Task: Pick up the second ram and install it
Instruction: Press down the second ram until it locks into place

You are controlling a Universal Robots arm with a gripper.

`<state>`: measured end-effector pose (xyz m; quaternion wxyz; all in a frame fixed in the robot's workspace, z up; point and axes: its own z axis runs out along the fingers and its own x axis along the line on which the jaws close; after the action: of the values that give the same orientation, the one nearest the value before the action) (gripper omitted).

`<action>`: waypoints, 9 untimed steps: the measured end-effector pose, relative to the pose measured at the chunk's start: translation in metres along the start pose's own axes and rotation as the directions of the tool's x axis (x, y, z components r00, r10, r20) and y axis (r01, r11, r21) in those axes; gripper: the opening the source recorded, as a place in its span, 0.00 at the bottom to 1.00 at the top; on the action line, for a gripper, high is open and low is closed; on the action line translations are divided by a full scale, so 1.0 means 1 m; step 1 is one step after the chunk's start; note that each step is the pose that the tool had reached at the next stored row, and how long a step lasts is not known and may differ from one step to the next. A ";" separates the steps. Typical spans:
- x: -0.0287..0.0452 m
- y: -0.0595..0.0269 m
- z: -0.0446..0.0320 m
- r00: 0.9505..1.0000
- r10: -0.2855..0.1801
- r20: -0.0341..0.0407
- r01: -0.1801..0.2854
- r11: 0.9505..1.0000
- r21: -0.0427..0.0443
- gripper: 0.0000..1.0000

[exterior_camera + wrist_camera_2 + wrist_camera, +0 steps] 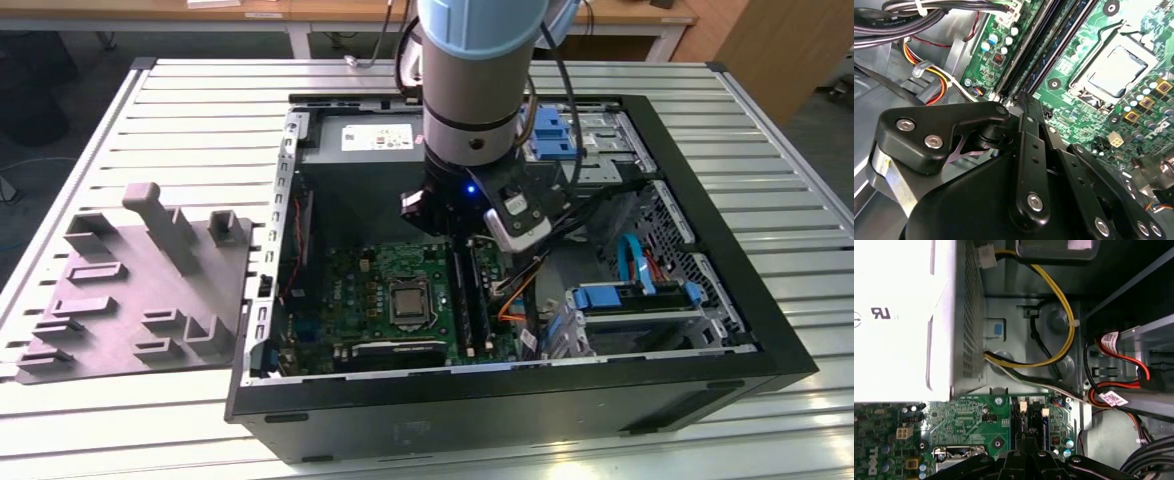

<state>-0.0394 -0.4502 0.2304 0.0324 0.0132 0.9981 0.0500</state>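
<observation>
A computer case (pixel 534 420) lies open on the slatted bench (pixel 774 130), towards the edge at the exterior view's right. A grey moulded tray (pixel 134 290) sits beside it, near the opposite edge. The arm reaches down into the case, and the gripper (pixel 465 240) hangs just above the long black memory slots (pixel 461 295) on the green motherboard (pixel 354 290), next to the processor socket (pixel 404 300).

In the second wrist view the gripper (pixel 1024 102) has its fingers (pixel 1029 145) drawn in until the tips meet. The gripper's own black links cover the tips, so it cannot be made out whether anything thin is pinched between them. In the first wrist view the gripper (pixel 1026 442) is cut off by the picture's edge, with its tips over the slots. Just beside them a narrow blue strip, the ram (pixel 1045 432), stands in a slot between pale end latches. Most of its length is hidden, and neither chips nor label can be told.

The power supply (pixel 894 315) is washed out to white, with only a few dark marks showing. In the exterior view it carries a pale sticker (pixel 378 137), too small to read. Two small printed tags (pixel 1113 399) hang on the red cables (pixel 1134 357), and their print is illegible. A yellow cable (pixel 1066 305) loops along the case wall. Bright blue drive clips (pixel 554 135) sit at the far side of the case, partly behind the arm.
</observation>
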 end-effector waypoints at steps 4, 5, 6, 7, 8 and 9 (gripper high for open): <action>0.0001 0.0025 0.0019 1.000 0.000 0.000 0.000 1.000 0.000 0.11; 0.0002 0.0025 0.0018 1.000 0.000 0.000 0.000 1.000 0.000 0.11; 0.0002 0.0025 0.0018 1.000 0.000 0.000 0.000 1.000 0.000 0.11; 0.0002 0.0025 0.0019 1.000 0.000 0.000 0.000 1.000 0.000 0.11; 0.0002 0.0025 0.0024 1.000 0.000 0.000 0.000 1.000 0.000 0.11; 0.0003 0.0024 0.0034 1.000 0.000 0.000 0.000 1.000 0.000 0.11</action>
<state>-0.0394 -0.4475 0.2272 0.0324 0.0133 0.9981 0.0502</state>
